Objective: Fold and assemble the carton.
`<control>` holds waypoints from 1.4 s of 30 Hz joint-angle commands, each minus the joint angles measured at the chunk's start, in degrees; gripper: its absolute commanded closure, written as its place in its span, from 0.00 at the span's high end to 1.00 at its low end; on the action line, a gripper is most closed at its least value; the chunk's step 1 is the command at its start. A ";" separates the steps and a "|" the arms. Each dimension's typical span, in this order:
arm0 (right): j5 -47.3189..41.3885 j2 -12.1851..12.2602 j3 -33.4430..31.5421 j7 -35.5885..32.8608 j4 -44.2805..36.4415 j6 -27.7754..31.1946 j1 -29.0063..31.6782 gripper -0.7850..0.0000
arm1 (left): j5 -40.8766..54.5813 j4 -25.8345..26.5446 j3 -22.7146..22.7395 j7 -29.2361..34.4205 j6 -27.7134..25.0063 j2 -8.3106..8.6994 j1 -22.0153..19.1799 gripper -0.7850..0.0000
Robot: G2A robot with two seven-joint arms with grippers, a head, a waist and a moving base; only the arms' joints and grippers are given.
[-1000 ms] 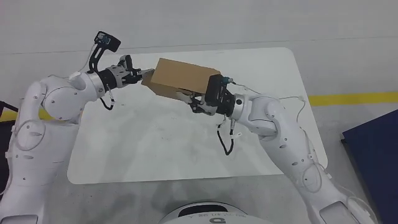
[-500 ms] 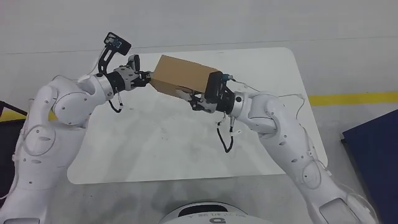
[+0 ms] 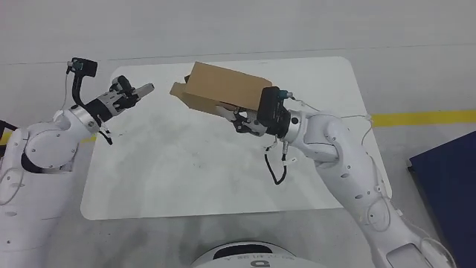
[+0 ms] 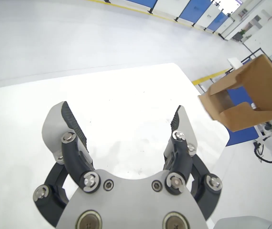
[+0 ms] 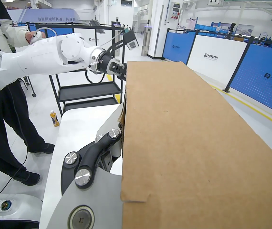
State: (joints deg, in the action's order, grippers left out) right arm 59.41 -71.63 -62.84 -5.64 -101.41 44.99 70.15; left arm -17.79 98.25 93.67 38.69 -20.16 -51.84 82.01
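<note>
Since the frame half a second back, the left gripper (image 3: pixel 146 88) has come off the end of the carton (image 3: pixel 223 85) and drawn away toward the far left corner of the table (image 3: pixel 186 179). The carton has hardly shifted in the other arm's hold.

The left fingers stand wide apart with nothing between them. Their ribbed pads (image 4: pixel 75 122) face each other over bare white tabletop. This gripper sits above the table's far left part, well apart from the carton, and points roughly at the carton's open end.

The right gripper (image 3: pixel 236 116) looks clamped on the carton's lower side wall, toward the box's right end. In the right wrist view one black finger (image 5: pixel 95 153) lies against the near face of the cardboard. The other finger is hidden behind it, so the grip is probably a pinch across that wall.

The carton is plain brown cardboard, held clear of the table above its far half and tilted. Its open end, with short flaps standing out, faces the left gripper.

Beyond the table a yellow line (image 3: pixel 424 117) runs along the floor. A black shelf rack (image 5: pixel 88 91) stands nearby, and a small bottle (image 5: pixel 54 118) sits on the floor just beside the table.
</note>
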 commanded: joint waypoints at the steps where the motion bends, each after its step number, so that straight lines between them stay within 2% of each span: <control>1: 0.46 0.03 0.19 0.20 -0.63 -0.27 0.15 0.00 | 0.49 -0.26 -2.01 0.63 -0.12 -0.19 -0.30 1.00; 8: 1.56 0.07 0.92 0.93 -1.28 -1.08 0.17 0.00 | 7.68 -1.21 -11.21 -0.05 1.23 -1.66 -6.21 1.00; 14: 2.69 0.27 0.84 1.35 -1.69 -1.73 0.93 0.00 | 11.45 -1.46 -14.64 -1.02 2.05 -2.50 -10.06 1.00; 19: 2.84 0.44 0.69 1.75 -1.54 -1.77 1.44 0.00 | 8.01 -0.55 -15.54 -1.68 1.66 -2.66 -11.63 1.00; 28: 2.21 0.82 0.00 1.70 -1.47 -1.45 2.18 0.00 | 9.89 -2.85 -14.40 -4.21 3.15 -2.90 -11.81 1.00; 34: 1.44 0.89 0.33 0.13 -1.11 -2.21 1.64 0.00 | 14.41 -4.60 -14.49 -5.26 1.20 -3.27 -11.84 1.00; 42: -0.38 0.87 1.17 -1.92 -0.43 -2.82 0.55 0.00 | 6.52 -6.03 -15.22 -3.17 -5.01 -3.10 -13.88 1.00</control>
State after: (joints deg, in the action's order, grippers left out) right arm 59.27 -70.76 -61.74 -7.37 -101.88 42.17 70.82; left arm -9.97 92.28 78.44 35.50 -24.44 -54.97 68.36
